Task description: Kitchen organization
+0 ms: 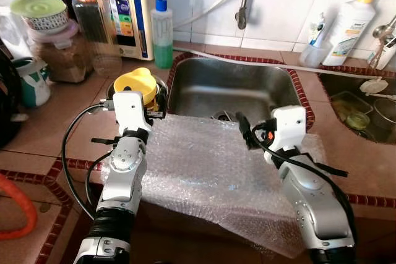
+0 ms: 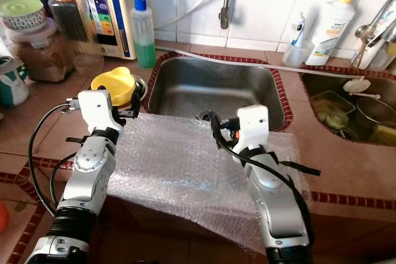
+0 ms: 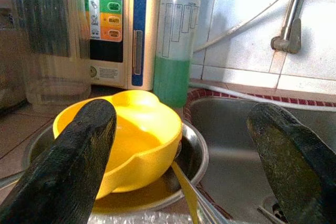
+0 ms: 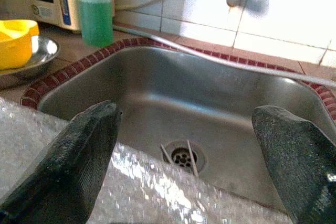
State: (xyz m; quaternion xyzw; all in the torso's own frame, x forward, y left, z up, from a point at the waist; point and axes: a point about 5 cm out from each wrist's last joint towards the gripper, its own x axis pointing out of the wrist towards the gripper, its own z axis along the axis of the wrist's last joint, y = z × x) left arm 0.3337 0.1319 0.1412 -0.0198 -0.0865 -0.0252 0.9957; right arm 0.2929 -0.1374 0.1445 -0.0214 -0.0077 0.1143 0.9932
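A: Left gripper point(image 3: 178, 145) is spread wide, nothing between its fingers, hovering at the near left corner of the sink point(image 1: 232, 88) and aimed at the yellow bowl point(image 1: 137, 83).

B: Where does that bowl sit?

A: Inside a shallow steel dish point(image 3: 191, 153) on the tiled counter point(image 1: 59, 131), just beside the sink's left rim. A green soap bottle point(image 1: 162, 32) stands behind it, near the wall.

B: And the other arm?

A: Right gripper point(image 4: 184, 150) is also wide and empty, held over the front edge of the sink, pointing about level toward the wall. Both arms lie over a sheet of bubble wrap point(image 1: 204, 165) draped across the counter's front edge and overhanging the sink's near rim.

B: So which step is this?

A: I'd judge it the approach to the bowl; nothing is grasped yet.

B: What does the next move need?

A: Probably easing the left fingers forward so one goes inside the bowl's wall and one outside, then closing. The bowl is light and loose in the dish, so a nudge could slide it away, or lift the dish along with it.
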